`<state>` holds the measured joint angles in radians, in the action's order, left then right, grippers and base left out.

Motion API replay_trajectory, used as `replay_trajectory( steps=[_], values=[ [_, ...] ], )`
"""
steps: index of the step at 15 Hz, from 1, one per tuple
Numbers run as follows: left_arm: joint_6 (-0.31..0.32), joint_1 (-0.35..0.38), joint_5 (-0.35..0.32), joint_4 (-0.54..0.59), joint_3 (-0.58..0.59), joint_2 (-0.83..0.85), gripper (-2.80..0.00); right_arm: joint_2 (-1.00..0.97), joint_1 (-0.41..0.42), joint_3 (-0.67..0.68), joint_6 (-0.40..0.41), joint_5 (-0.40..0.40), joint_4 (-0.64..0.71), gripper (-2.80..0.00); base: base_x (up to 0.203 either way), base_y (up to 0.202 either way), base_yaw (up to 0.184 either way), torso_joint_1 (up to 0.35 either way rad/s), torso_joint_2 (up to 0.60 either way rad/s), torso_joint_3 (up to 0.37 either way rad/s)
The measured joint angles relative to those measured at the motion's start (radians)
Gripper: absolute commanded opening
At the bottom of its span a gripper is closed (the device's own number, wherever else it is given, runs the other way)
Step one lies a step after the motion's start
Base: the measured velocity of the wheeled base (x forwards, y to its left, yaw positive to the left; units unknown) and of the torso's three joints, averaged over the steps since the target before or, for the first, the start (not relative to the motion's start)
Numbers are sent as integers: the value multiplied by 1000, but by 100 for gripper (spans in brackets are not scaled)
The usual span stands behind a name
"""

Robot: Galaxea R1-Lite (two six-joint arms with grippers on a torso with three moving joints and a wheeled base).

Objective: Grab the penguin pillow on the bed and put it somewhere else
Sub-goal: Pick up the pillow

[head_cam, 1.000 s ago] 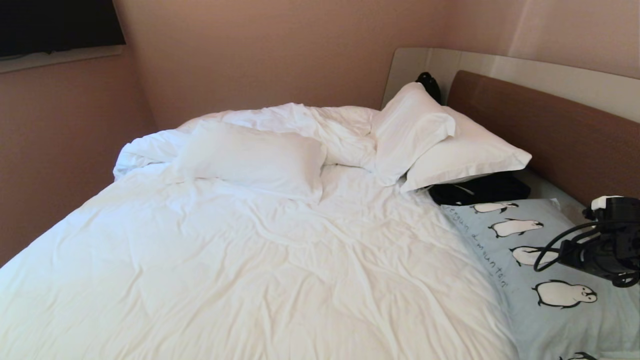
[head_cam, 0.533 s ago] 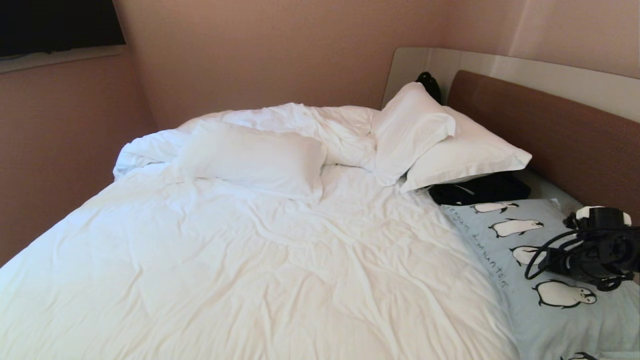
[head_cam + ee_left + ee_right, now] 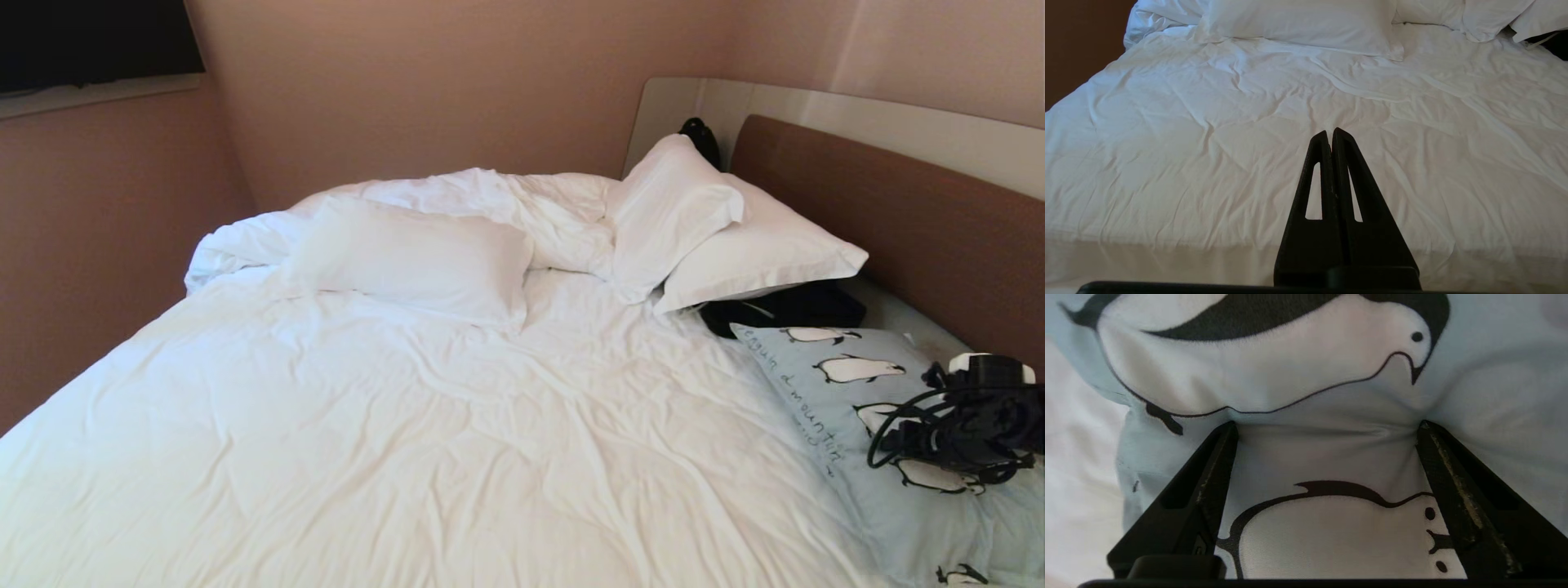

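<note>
The penguin pillow [image 3: 890,425] sits at about 4 o'clock on the bed [image 3: 408,425], by the headboard. The right gripper [image 3: 1327,426] is spread wide, tips dug into the fabric, so I'd press deeper and bunch a fat fold before squeezing. The left gripper [image 3: 1332,134] is pinched closed on nothing, parked over the sheets.

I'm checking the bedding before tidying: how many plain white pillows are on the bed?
3. One white pillow lies across the far middle by the bunched duvet; two more lean together at the headboard. Others may hide under the duvet.

Right gripper [image 3: 1327,426] jaws spread wide, tips pressed into penguin pillow [image 3: 1306,384], fabric dented between them.
</note>
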<state>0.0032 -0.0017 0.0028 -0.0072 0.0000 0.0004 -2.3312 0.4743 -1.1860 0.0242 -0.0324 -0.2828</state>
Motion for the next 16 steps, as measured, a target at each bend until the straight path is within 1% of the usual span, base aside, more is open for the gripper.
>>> replay_trajectory(
  steps=[7,10,11,16],
  values=[
    [0,0,0,0,0,0,-280,-106,5,-71,10,2,2,0,0,0,0,0,0,0],
    [0,0,0,0,0,0,-280,-118,5,-78,35,3,5,0,0,0,0,0,0,0],
    [0,0,0,0,0,0,-280,-120,6,-78,42,2,6,-280,0,0,0,0,0,0],
    [0,0,0,0,0,0,-280,-123,11,-77,49,2,10,-280,0,0,0,0,0,0]
  ],
)
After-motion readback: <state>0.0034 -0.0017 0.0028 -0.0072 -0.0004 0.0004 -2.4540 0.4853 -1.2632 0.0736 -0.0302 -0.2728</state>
